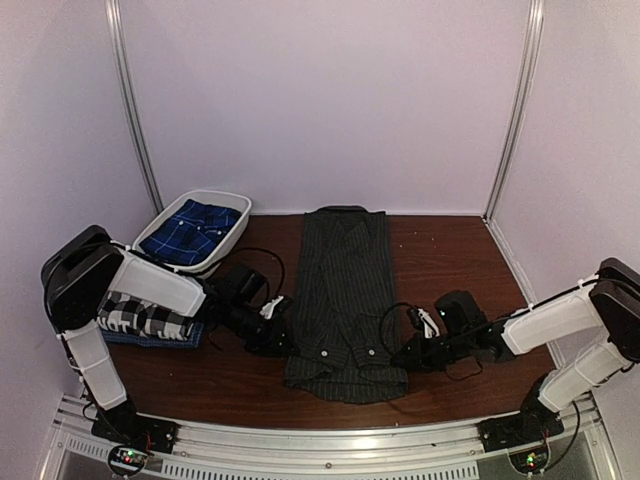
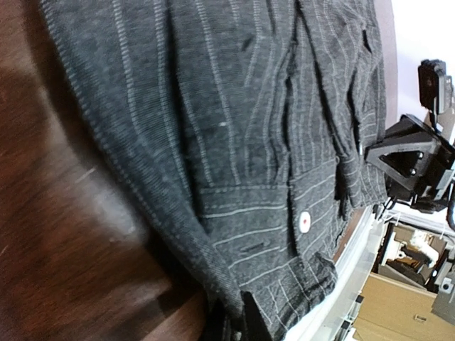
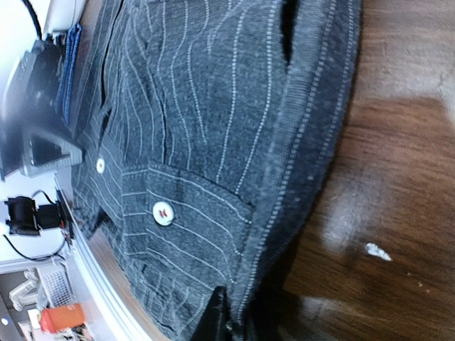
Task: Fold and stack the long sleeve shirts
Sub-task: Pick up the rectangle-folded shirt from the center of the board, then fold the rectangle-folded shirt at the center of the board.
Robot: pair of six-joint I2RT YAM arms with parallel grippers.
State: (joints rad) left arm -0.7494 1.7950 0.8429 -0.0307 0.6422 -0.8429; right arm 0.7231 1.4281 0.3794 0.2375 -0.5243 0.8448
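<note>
The dark charcoal pinstriped cloth shirt (image 1: 340, 300) is soft, thin and light. It will sag and slide rather than hold a crease, so I judge the best hold to be a pinch on the stitched side edges toward the hem, with both sides lifted evenly so the fold lands square. It lies flat in the middle of the dark brown wooden counter (image 1: 450, 260), collar at the far end and hem at the near end. It is already narrowed to a long strip with no sleeve spread to either side, and it has pale stripes running its length and small white buttons (image 3: 163, 212) on the cuffs of the folded-in sleeves.

The left tool (image 1: 280, 338) is at the shirt's left edge and the right tool (image 1: 405, 355) at its right edge, both toward the near end. In the wrist views each seems clenched on the cloth's edge, though only a dark fingertip (image 2: 252, 320) shows.

To the left, under the left arm, a folded black-and-white checked shirt (image 1: 140, 315) rests on a folded blue cloth (image 1: 150, 342). Farther back on the left, a white plastic basket (image 1: 218, 194) holds a blue plaid shirt (image 1: 190, 232)
</note>
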